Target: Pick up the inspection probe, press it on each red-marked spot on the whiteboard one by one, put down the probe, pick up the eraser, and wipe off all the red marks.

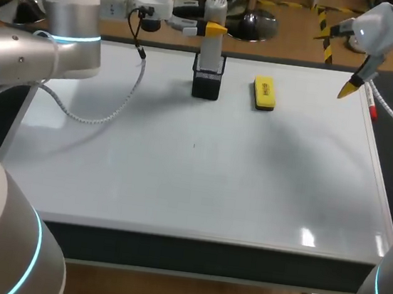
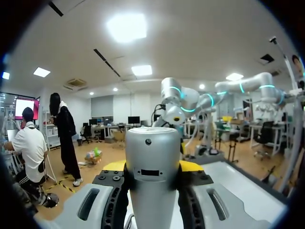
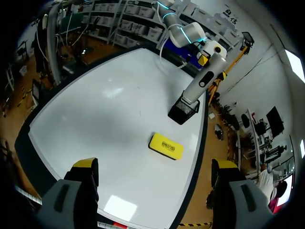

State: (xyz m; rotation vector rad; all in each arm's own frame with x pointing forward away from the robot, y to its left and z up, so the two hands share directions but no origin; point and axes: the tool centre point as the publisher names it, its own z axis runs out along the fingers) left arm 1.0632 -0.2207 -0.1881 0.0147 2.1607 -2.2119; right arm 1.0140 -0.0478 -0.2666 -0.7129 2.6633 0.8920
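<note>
The inspection probe (image 1: 210,48), a silver-white cylinder, stands upright in a black mesh holder (image 1: 207,84) at the back of the whiteboard (image 1: 179,173). My left gripper (image 1: 212,28) is shut on its upper end; in the left wrist view the probe (image 2: 152,148) fills the gap between the yellow tips of the left gripper (image 2: 152,166). The yellow eraser (image 1: 263,93) lies flat to the right of the holder. My right gripper (image 1: 350,89) hangs open and empty above the board's far right corner. In its wrist view the right gripper (image 3: 155,165) looks down on the eraser (image 3: 166,146) and probe (image 3: 205,78).
A red-capped marker (image 1: 371,107) lies along the board's right rim. A tiny dark speck (image 1: 194,145) sits near the board's middle; I see no red marks on the white surface. The left arm's cable (image 1: 107,111) droops over the back left of the board.
</note>
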